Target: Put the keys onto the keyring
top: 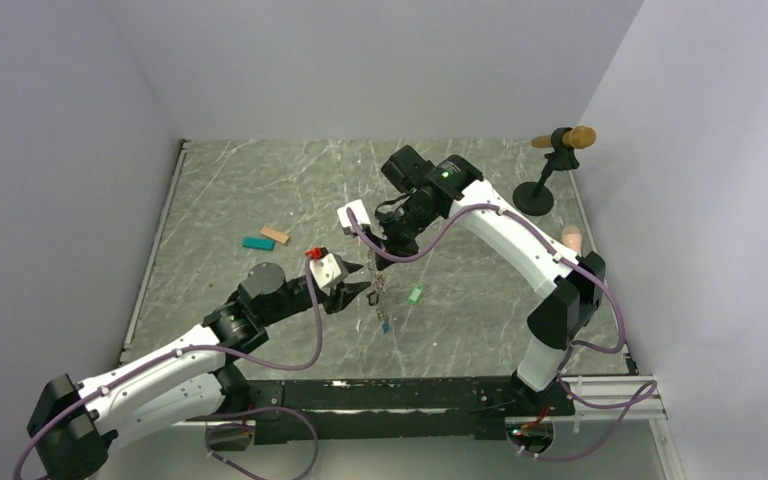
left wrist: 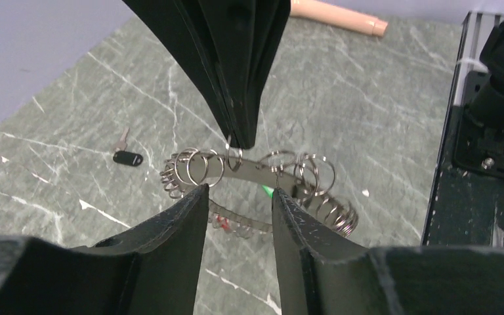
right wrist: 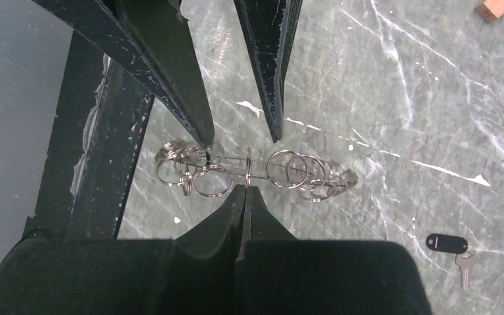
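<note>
The keyring (top: 380, 295) hangs off the table from my right gripper (top: 380, 258). It is a large thin ring fringed with small silver rings (left wrist: 197, 167). In the right wrist view my right gripper (right wrist: 246, 190) is shut on one small ring of the keyring (right wrist: 282, 169). My left gripper (left wrist: 239, 191) stands open right at the keyring (left wrist: 256, 169), with nothing between its fingers (right wrist: 207, 134). The green key (top: 416, 294) lies on the table to the right. The blue key (top: 387, 326) shows at the keyring's near end; whether it hangs there I cannot tell.
A key with a black tag (right wrist: 447, 244) lies on the table beyond the keyring, and it also shows in the left wrist view (left wrist: 126, 156). Teal (top: 257, 243) and tan (top: 275, 235) blocks lie at the left. A black stand (top: 550, 170) and a pink cylinder (top: 571, 238) are at the right.
</note>
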`<state>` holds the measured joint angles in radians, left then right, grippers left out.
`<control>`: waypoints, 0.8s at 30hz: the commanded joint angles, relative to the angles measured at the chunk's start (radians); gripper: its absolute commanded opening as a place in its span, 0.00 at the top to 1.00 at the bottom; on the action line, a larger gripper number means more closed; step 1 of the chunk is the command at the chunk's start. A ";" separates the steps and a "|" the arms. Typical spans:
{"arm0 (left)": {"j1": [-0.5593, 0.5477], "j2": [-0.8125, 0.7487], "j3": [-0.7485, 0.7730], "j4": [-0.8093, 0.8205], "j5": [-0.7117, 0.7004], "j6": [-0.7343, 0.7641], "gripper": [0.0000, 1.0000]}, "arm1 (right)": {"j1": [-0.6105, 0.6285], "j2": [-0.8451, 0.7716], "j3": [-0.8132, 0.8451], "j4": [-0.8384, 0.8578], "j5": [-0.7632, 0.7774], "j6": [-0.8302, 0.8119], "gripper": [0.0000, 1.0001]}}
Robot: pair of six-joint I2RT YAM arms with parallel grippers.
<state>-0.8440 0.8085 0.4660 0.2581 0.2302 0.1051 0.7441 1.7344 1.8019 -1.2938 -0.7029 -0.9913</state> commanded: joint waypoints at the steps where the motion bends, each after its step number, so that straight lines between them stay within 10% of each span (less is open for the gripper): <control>1: 0.001 -0.015 -0.003 0.139 -0.012 -0.042 0.56 | 0.004 -0.003 0.025 -0.008 -0.011 0.007 1.00; 15: 0.002 0.079 0.017 0.207 0.041 -0.073 0.82 | 0.006 -0.009 0.005 -0.003 -0.047 0.004 1.00; 24: 0.002 0.063 0.007 0.225 0.028 -0.079 0.79 | 0.010 -0.006 -0.007 -0.002 -0.047 0.001 1.00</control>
<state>-0.8429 0.8879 0.4614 0.4191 0.2466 0.0399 0.7471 1.7355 1.7927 -1.3010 -0.7155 -0.9916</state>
